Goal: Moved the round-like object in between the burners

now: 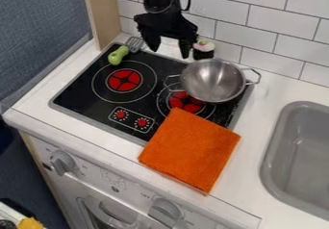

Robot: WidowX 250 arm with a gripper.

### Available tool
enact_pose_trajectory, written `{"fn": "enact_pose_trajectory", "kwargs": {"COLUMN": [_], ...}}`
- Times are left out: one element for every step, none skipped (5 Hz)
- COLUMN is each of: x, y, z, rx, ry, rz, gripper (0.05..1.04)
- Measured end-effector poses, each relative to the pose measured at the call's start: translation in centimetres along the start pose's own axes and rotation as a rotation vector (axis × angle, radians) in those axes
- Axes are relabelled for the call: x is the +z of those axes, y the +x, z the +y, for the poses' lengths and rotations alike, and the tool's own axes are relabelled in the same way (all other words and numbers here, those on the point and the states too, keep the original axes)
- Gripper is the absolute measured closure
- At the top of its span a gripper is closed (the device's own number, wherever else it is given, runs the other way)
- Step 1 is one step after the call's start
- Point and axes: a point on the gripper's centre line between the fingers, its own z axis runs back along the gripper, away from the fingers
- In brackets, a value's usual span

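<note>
We see one end effector (170, 53), two fingers apart, above the stove's (80, 94) back edge. We find one round sushi roll (204, 49) just behind one pot (213, 81), and count two burners (124, 80).

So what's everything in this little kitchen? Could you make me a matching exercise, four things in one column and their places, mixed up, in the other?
Things
1. Orange cloth
2. Green-handled spatula
3. Two-handled steel bowl
4. Grey sink

Places
A. Set into the white counter, beyond the right side of the stovetop
B. At the back right of the stovetop, partly over a red burner
C. Across the stovetop's front edge, partly on the counter
D. At the back left corner of the stovetop

Right pairs: 1-C, 2-D, 3-B, 4-A
</note>
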Motion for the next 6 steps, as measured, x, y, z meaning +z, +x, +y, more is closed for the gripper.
{"fn": "enact_pose_trajectory", "kwargs": {"x": [0.6, -0.8, -0.3, -1.5, -2.2, -2.6], "y": [1.3, 2.5, 3.5, 3.5, 3.6, 3.8], "z": [0.2, -1.0, -4.2, -5.9, -6.7, -7.4], "rx": [-0.004, -0.055, -0.134, -0.165, -0.165, -0.182], "ry": [0.005, -0.05, -0.075, -0.105, -0.098, -0.081], "rz": [-0.01, 0.037, 0.041, 0.061, 0.066, 0.095], "gripper": [0.083, 0.083, 0.083, 0.083, 0.083, 0.083]}}
